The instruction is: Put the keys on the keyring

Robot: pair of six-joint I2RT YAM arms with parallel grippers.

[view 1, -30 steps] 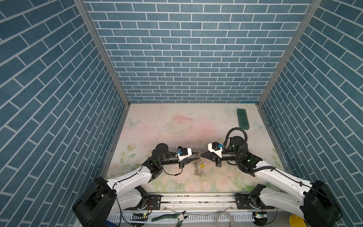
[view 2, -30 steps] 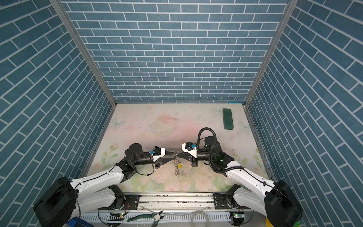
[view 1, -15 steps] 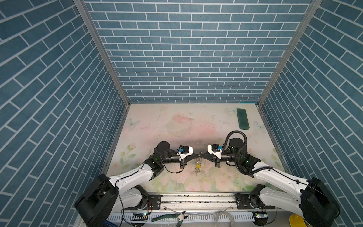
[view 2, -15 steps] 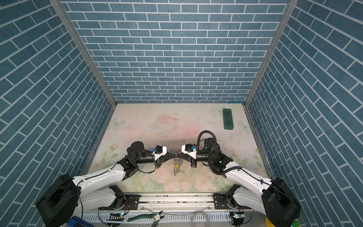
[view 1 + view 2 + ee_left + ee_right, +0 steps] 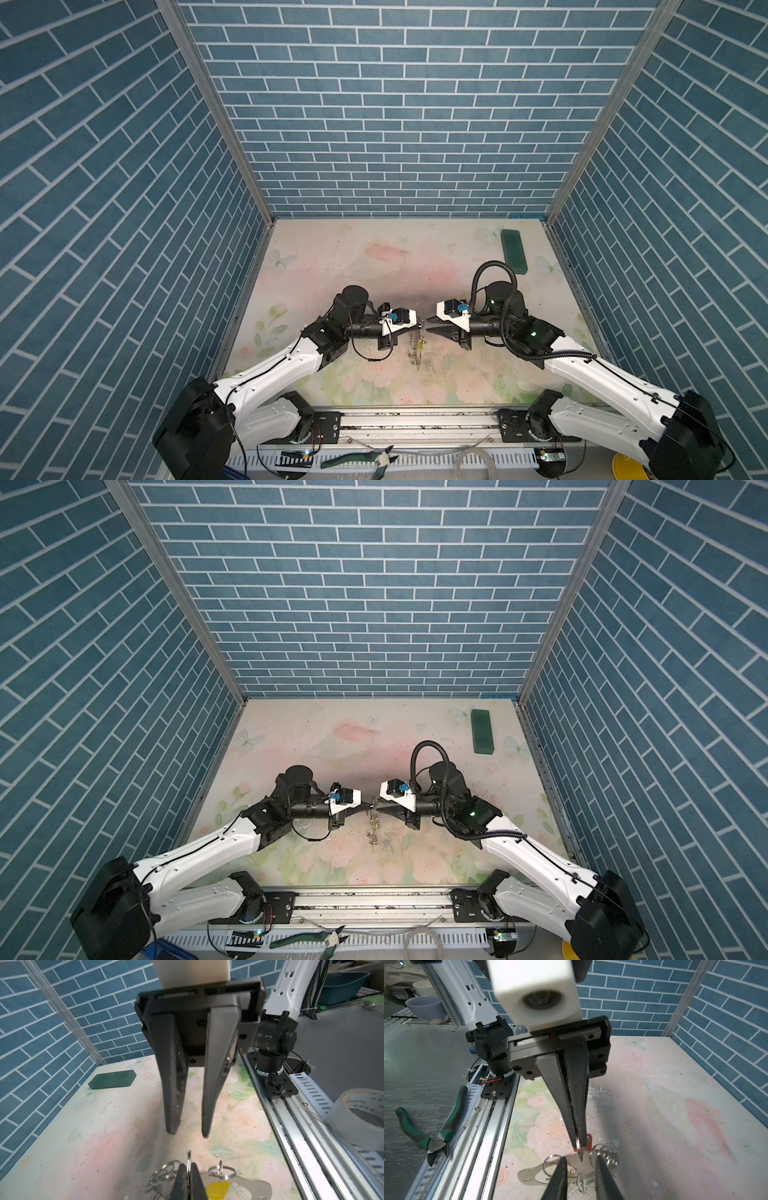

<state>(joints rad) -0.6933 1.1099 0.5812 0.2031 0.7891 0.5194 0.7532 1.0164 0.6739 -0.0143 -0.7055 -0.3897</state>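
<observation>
1. Hold keyring (image 5: 255,1186) steady above table (image 5: 332,257) middle by one clip (image 5: 579,1150) in clenched left gripper (image 5: 579,1145).
2. Close released right gripper (image 5: 189,1134) squarely on red key (image 5: 589,1140) beside that clip.
3. Avoid snagging yellow key (image 5: 218,1186) dangling on keyring.

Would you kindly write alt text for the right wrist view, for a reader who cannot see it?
The left gripper, shut on a small silver ring of the keyring, fills the middle, with a red key showing at its tips. Facing it, the right gripper stands open, its fingers flanking the wire rings. Green-handled pliers lie beyond the metal rail.
</observation>
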